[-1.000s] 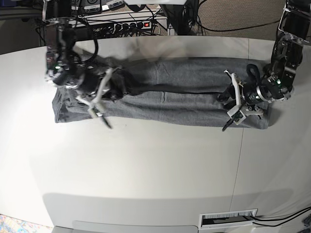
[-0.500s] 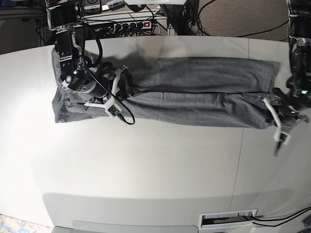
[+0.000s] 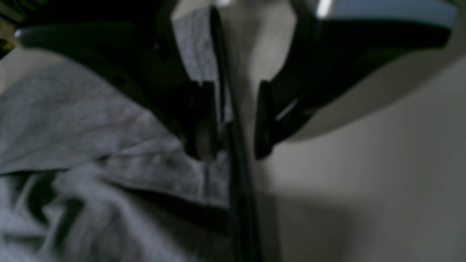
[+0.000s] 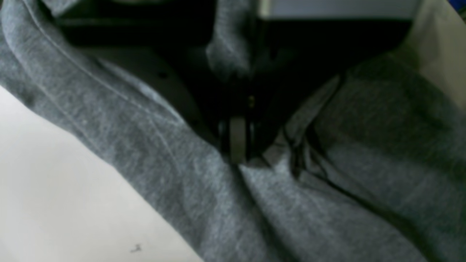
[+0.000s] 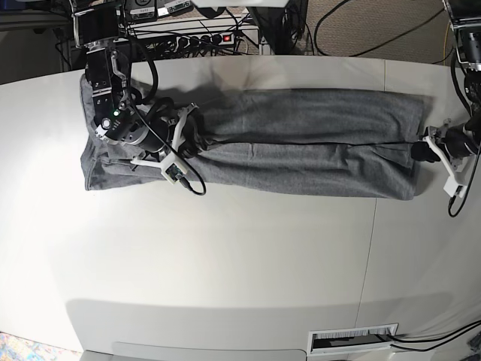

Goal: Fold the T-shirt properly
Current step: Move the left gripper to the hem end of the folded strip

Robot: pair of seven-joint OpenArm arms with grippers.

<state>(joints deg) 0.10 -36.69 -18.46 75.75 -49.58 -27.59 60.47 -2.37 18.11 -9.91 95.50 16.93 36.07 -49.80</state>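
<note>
The heather-grey T-shirt (image 5: 301, 143) lies as a long band across the far half of the white table (image 5: 225, 263). My right gripper (image 5: 183, 137) rests on its left part, shut. In the right wrist view its fingertips (image 4: 236, 143) press together, cloth bunches between the jaws and creases in the T-shirt (image 4: 346, 153) run out from them. My left gripper (image 5: 421, 148) sits at the band's right end. In the left wrist view the left gripper (image 3: 232, 120) is open. The edge of the T-shirt (image 3: 91, 120) lies by one finger (image 3: 200, 123), with bare table showing between the jaws.
A power strip (image 5: 203, 37) and tangled cables lie behind the table's far edge. A seam (image 5: 370, 256) runs front to back through the tabletop on the right. A white label slot (image 5: 353, 340) sits at the near edge.
My left arm pulled off the shirt's right end, swung out past its corner, and now sits at the right edge. My right arm shifted slightly, then held still on the cloth.
</note>
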